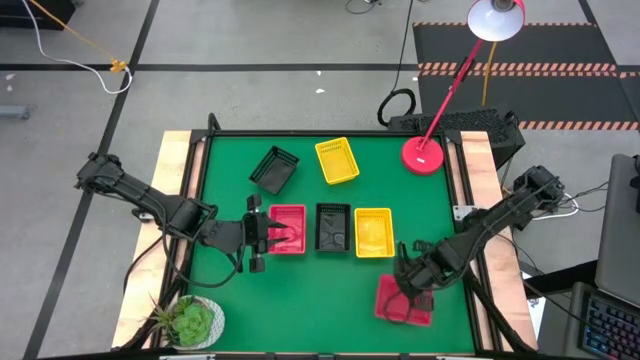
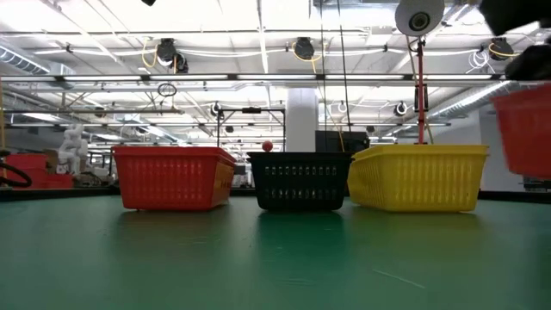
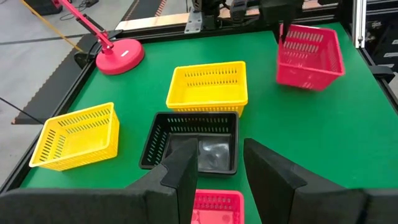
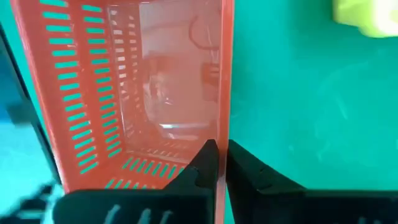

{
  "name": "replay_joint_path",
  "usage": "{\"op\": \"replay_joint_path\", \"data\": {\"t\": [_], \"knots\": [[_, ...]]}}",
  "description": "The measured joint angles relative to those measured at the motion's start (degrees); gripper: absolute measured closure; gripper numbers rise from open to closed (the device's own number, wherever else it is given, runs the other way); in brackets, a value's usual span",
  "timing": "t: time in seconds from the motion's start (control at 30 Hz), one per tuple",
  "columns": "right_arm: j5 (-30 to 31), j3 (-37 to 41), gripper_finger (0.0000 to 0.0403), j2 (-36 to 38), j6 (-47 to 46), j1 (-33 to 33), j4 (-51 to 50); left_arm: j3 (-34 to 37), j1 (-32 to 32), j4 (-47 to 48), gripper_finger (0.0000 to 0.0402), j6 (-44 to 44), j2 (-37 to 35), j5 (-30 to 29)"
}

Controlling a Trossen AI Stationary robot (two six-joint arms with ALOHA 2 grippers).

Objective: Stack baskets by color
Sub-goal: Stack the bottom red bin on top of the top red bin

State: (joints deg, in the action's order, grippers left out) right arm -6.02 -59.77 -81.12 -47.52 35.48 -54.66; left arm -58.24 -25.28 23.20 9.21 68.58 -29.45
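Note:
A red basket, a black basket and a yellow basket stand in a row at mid-table, each on its bottom. Farther back, a second black basket and a second yellow basket rest on the mat. My left gripper hovers open over the left end of the row's red basket, with nothing between its fingers. My right gripper, near the table's front right, is shut on another red basket, which also shows in the low view. My right gripper pinches the red basket's side wall at its rim, one finger inside the basket and one outside. The fingers come from above, pointing steeply down. The basket hangs below them, tilted and lifted clear of the mat.
A round red lamp base stands at the table's far right, its stem slanting up and away. A potted plant sits at the near left corner. Bare green mat lies along the near side between the two arms.

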Motion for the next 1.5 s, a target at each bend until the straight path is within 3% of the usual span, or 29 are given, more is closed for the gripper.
{"op": "replay_joint_path", "data": {"t": [0.3, 0.67, 0.83, 1.13, 1.27, 1.5], "knots": [[-0.1, -5.7, 0.0393, 0.4, -9.6, -4.0, -0.5, 0.0, 0.0, -1.0, 0.027, 0.0, 0.0, 0.0], [6.7, -6.1, 0.0394, 2.0, -8.6, -7.8, 16.6, 0.0, 0.0, -1.2, 0.027, 1.8, 0.0, 0.0], [17.4, -6.1, 0.0395, 2.0, -8.6, -8.6, 21.3, 0.0, 0.0, -3.7, 0.027, 1.8, 0.0, 0.0], [44.5, -4.6, 0.0397, 2.0, -2.8, -8.6, 32.2, 0.0, 0.0, -5.5, 0.027, 1.4, 0.0, 0.0], [53.0, 0.7, 0.0395, 1.9, 0.9, -8.6, 45.9, 0.0, 0.0, -5.5, 0.027, 1.4, 0.0, 0.0], [62.3, 14.3, 0.0394, 1.9, 14.8, -12.0, 82.0, 0.0, 0.1, -6.3, 0.027, 0.0, 0.0, -3.0]]}}
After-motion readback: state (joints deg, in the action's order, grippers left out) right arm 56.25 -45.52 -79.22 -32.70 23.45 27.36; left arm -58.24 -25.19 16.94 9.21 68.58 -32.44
